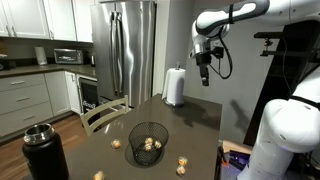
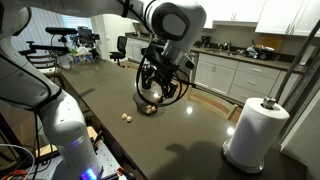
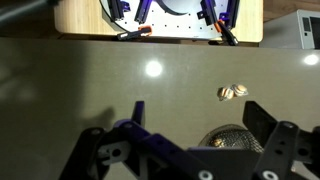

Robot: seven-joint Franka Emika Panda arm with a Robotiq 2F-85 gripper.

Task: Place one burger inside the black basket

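Note:
The black basket (image 1: 148,132) stands on the dark table, with tan burgers (image 1: 151,145) inside it. In an exterior view the basket (image 2: 145,107) shows partly behind my arm. Loose burgers lie on the table around it (image 1: 116,144) (image 1: 182,161), and two more show in an exterior view (image 2: 127,116). My gripper (image 1: 205,72) hangs high above the table, behind and to the side of the basket, open and empty. In the wrist view its fingers (image 3: 200,120) frame the basket (image 3: 232,138) below, with two burgers (image 3: 233,92) lying beyond it.
A black flask (image 1: 45,150) stands at the table's near corner. A paper towel roll (image 1: 175,87) stands at the far edge and also shows in an exterior view (image 2: 255,130). A wooden chair (image 1: 104,114) is at the table's side.

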